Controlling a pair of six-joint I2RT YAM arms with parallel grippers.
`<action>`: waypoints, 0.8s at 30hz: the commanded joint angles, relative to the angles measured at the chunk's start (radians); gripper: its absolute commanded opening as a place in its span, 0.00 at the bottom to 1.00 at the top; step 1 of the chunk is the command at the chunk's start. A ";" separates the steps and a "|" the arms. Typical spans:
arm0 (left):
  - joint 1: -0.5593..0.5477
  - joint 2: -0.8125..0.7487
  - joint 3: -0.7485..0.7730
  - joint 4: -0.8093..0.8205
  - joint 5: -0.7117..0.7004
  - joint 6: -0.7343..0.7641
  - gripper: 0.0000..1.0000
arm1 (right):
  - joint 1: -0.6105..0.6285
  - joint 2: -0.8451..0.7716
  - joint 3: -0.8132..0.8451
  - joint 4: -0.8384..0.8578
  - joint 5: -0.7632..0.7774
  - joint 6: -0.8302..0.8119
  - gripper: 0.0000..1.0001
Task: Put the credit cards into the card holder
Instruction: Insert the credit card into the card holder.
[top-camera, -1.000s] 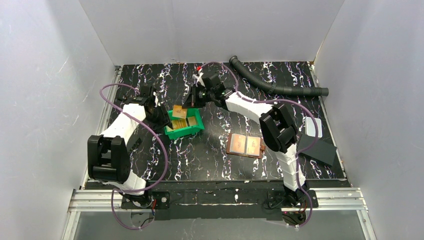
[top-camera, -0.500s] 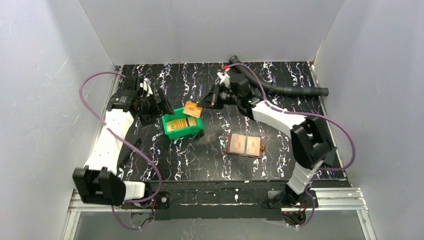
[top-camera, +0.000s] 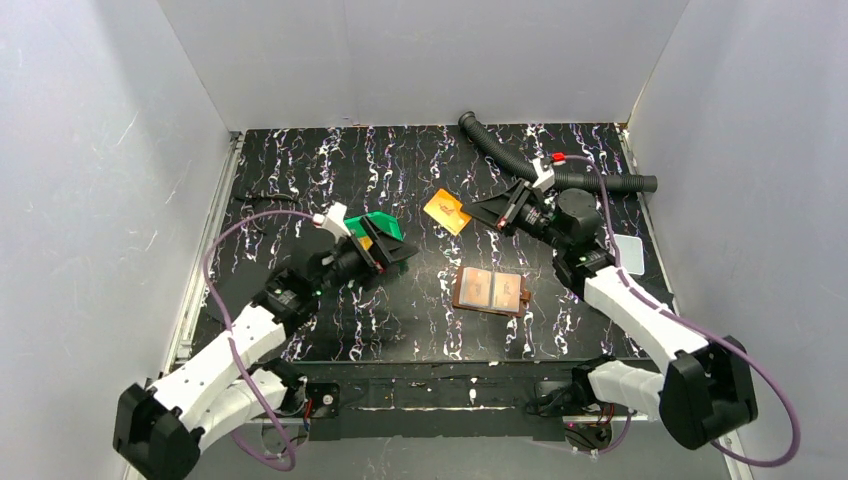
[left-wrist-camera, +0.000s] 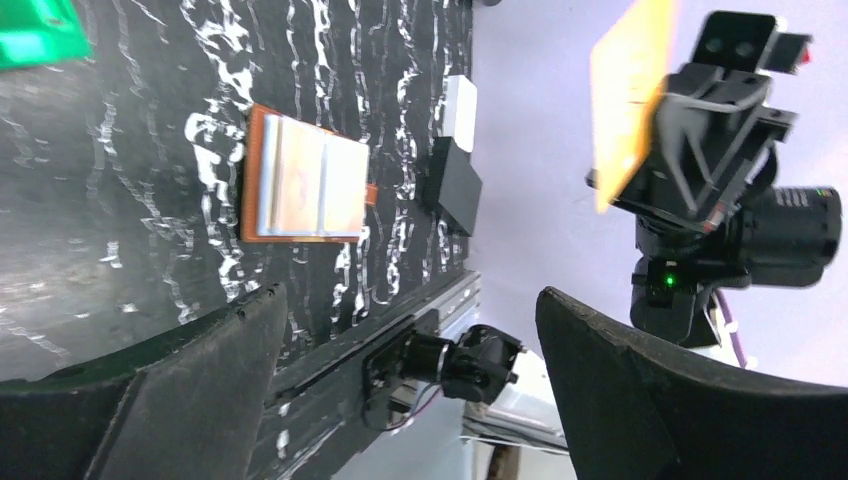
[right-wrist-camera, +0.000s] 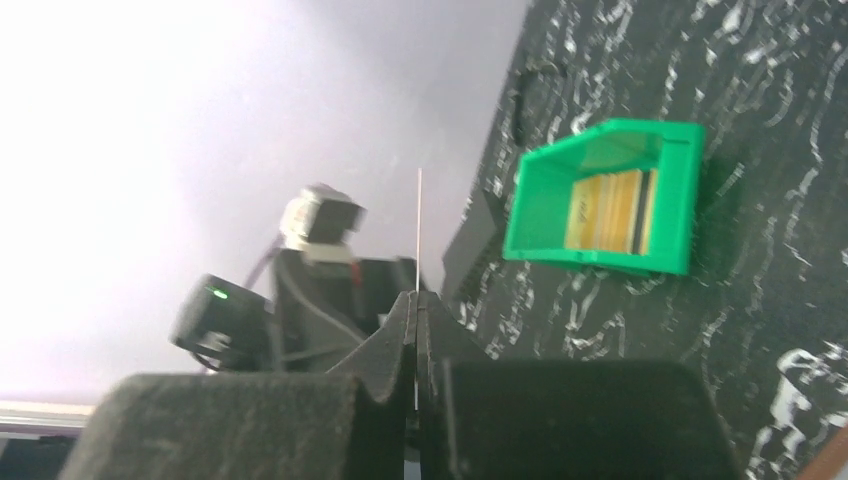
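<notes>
An orange credit card (top-camera: 447, 212) hangs in the air over the table, and my right gripper (top-camera: 492, 210) is shut on its right edge. In the right wrist view the card (right-wrist-camera: 418, 225) shows edge-on as a thin line between the closed fingertips (right-wrist-camera: 408, 318). The brown card holder (top-camera: 490, 290) lies open and flat below and right of the card, with its pale pockets up. Yellowish credit cards (right-wrist-camera: 610, 210) stand in the green bin (right-wrist-camera: 672, 200). My left gripper (top-camera: 393, 248) is open at the bin's near side, with nothing in it. It faces right.
A black corrugated hose (top-camera: 560, 170) runs along the back right. A pale plate (top-camera: 625, 250) and a flat black sheet (top-camera: 640, 300) lie at the right edge, near the right arm. The table's front rail (top-camera: 440, 395) carries both arm bases.
My right gripper has carried the orange card up out of the green bin and to the right. My left gripper has opened, left the bin's left side and swung round to its near side.
</notes>
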 joint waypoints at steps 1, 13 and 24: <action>-0.127 0.075 -0.023 0.412 -0.227 -0.180 0.93 | -0.004 -0.087 0.001 0.074 0.054 0.072 0.01; -0.253 0.218 0.015 0.811 -0.229 -0.011 0.92 | -0.012 -0.123 -0.036 0.150 0.058 0.148 0.01; -0.257 0.318 0.107 0.811 -0.242 -0.002 0.34 | -0.012 -0.184 -0.032 0.125 0.016 0.158 0.01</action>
